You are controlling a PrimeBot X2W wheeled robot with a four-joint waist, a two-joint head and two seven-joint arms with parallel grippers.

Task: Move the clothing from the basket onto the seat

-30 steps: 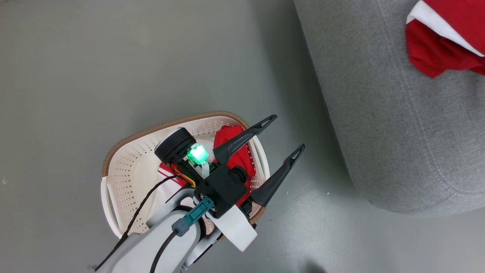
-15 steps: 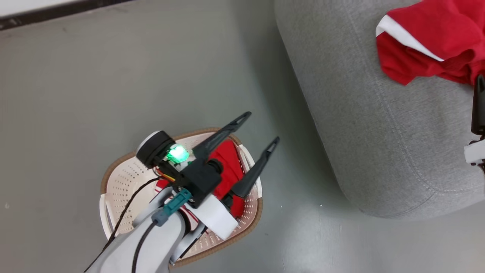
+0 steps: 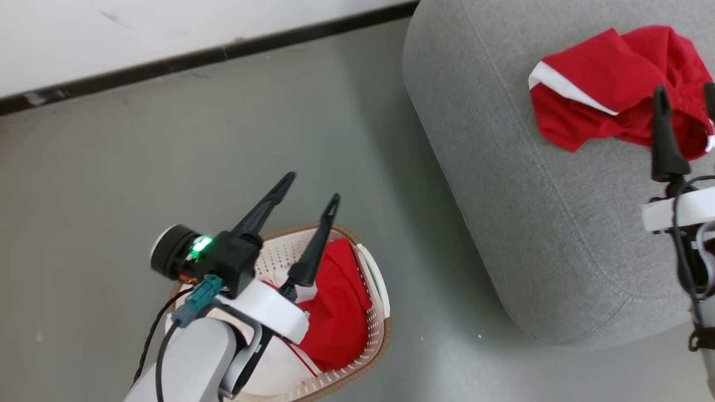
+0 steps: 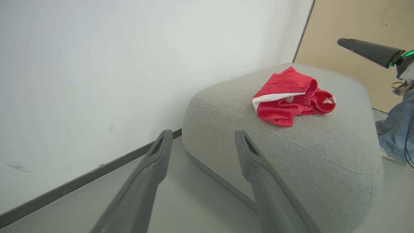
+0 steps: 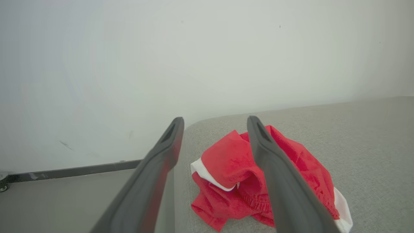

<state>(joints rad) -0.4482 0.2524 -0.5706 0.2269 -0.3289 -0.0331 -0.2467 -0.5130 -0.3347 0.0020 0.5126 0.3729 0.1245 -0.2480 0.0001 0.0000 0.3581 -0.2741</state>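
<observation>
Head view: left gripper [image 3: 313, 186] hangs over the far rim of the basket [image 3: 384, 329], fingers spread and nothing between them. The basket stands on the grey floor [image 3: 167, 167], near the seat [image 3: 530, 223] but apart from it. The clothing [image 3: 335, 301] lies bunched in the basket's right half, red with some white showing under the pale forearm. On the seat top, toward its far side, lies a crumpled red garment [image 3: 603, 84] with a white band. Right gripper [image 3: 685, 88] comes in at the right edge, fingers apart and empty, tips over the garment's right part; cannot tell from here whether they touch it. Left wrist view: the gripper's two fingers stand wide, released, pointing at the seat's near rounded corner, with floor and dark baseboard [image 4: 64, 191] below. The red garment sits on the seat top, clear of the edges. One dark finger [image 4: 365, 51] of the other arm juts in at upper right; a person's leg in jeans [image 4: 394, 129] shows at the right edge. Right wrist view: fingers parted, gripping nothing, the red garment lying beyond and partly behind the right finger, on the seat near its left edge. White wall [image 5: 194, 48] behind.
</observation>
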